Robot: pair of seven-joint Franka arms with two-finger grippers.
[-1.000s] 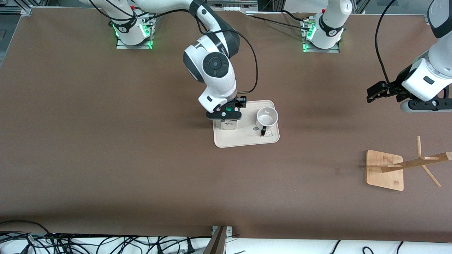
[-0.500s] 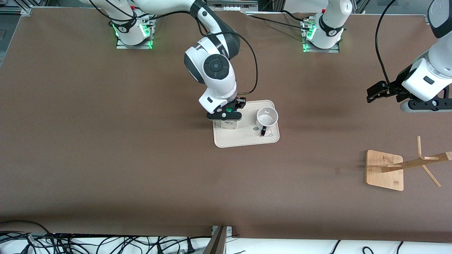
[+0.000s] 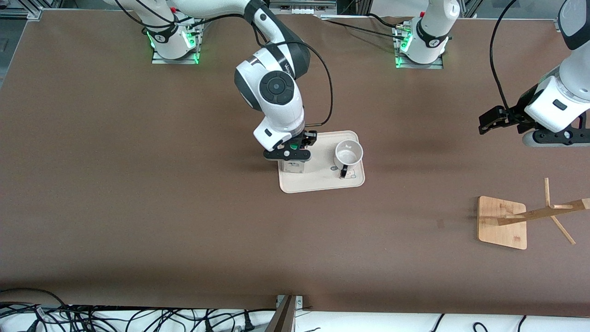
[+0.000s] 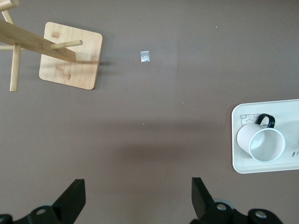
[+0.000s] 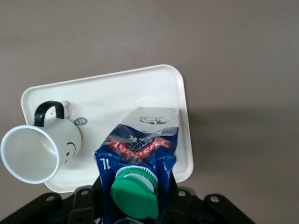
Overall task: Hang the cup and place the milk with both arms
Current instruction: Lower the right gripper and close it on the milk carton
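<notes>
Both arms are glossy white shells broken by black joint bands. The right arm (image 3: pixel 272 99) carries a round black cap with a small hub on its bulky wrist joint, and a thin black cable loops from there to the black right claw (image 3: pixel 291 154). The left arm (image 3: pixel 560 99) ends in a white housing with a dark slot, trailing a black cable above the black left claw (image 3: pixel 495 121). Green lights glow at both bases.
</notes>
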